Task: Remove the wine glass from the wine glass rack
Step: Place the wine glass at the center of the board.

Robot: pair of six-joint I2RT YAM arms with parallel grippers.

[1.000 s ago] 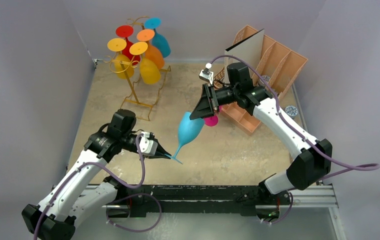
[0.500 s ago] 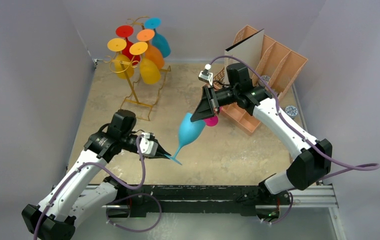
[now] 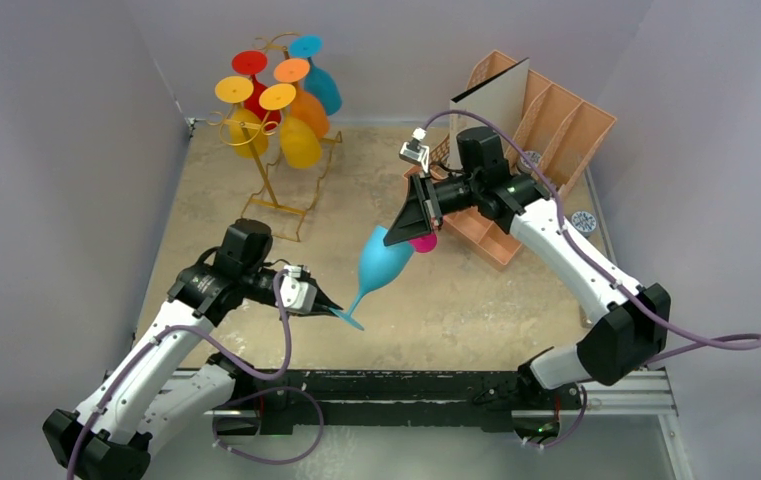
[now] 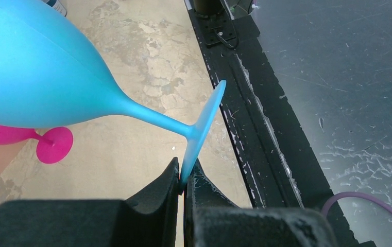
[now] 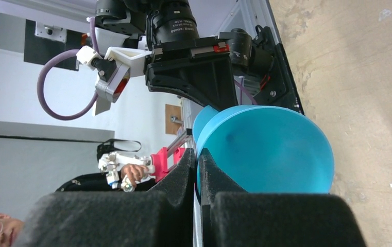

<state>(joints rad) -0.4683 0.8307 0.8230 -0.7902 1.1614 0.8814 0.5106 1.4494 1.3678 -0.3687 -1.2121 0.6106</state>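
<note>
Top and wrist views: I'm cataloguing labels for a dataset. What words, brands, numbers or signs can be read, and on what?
No readable text in any view.
The blue wine glass, wine glass rack, peach organiser: no print visible.
The round patterned disc beside the organiser: too small to read.

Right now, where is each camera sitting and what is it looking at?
Top: high behind the robot, looking down at the table; both arms show, the left tool and right tool each pinching the blue glass.
Left wrist: on the left arm, looking along its tool at the glass's foot; a pink glass shows.
Right wrist: on the right arm, looking along its tool at the glass's rim; the left arm shows beyond.
Shared: all see the blue glass.
</note>
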